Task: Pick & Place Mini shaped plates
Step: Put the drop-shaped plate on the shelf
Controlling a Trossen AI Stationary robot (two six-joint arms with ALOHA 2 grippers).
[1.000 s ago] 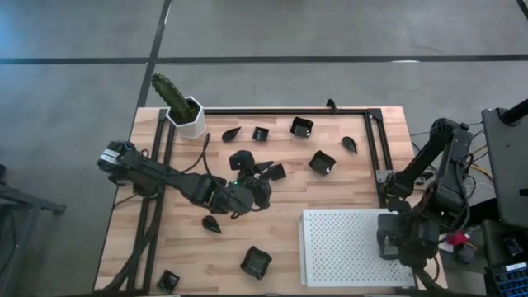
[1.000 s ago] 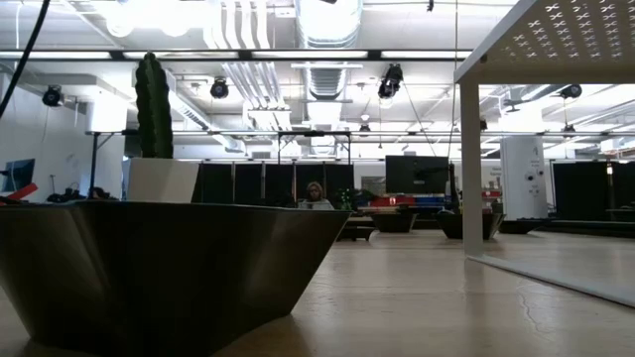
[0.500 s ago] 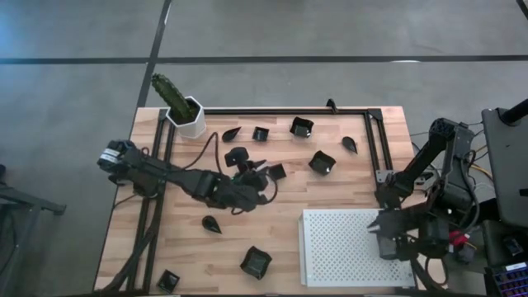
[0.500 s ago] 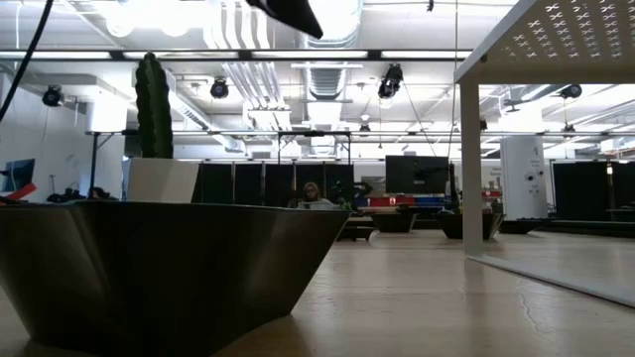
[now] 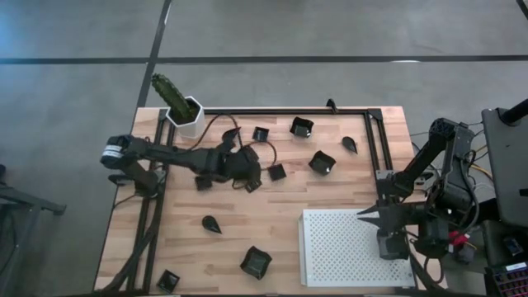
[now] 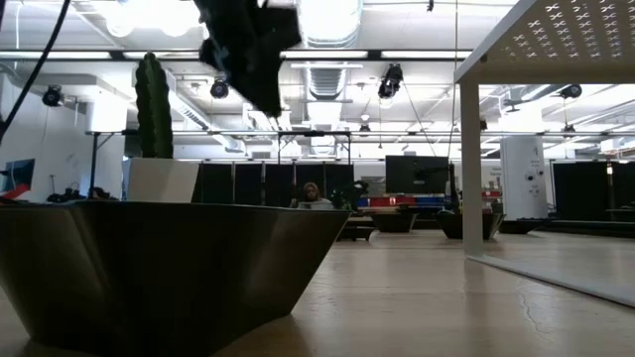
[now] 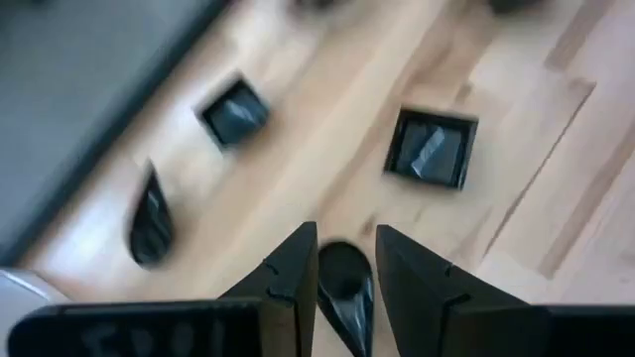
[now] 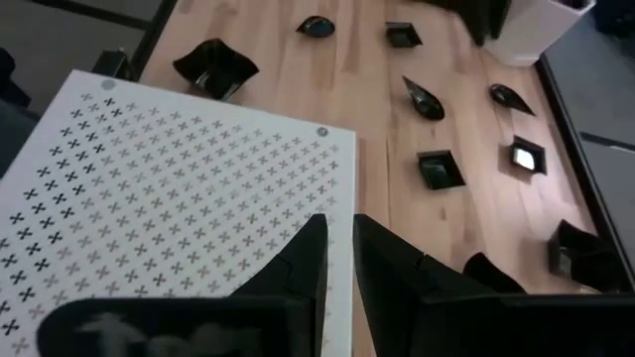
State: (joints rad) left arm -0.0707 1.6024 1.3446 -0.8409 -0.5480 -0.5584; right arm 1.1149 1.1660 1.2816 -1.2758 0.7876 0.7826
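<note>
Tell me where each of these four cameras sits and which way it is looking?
High view: overhead, straight down on table; both arms.
Low view: table height, facing the room; left arm above.
Left wrist: down past left gripper, a teardrop plate between its fingers.
Right wrist: past right gripper over white tray.
Shared: high and right wrist show the tray.

lighting and picture quality

even, bright overhead light; soft short shadows on the worktop (image 5: 330, 202). low view: ceiling lamps (image 6: 149, 12) blown out to glare, near dark dish (image 6: 159, 268) large and soft, room behind sharper. left wrist view smeared by motion blur. right wrist view crisp, one small dish (image 8: 527, 156) glinting white.
</note>
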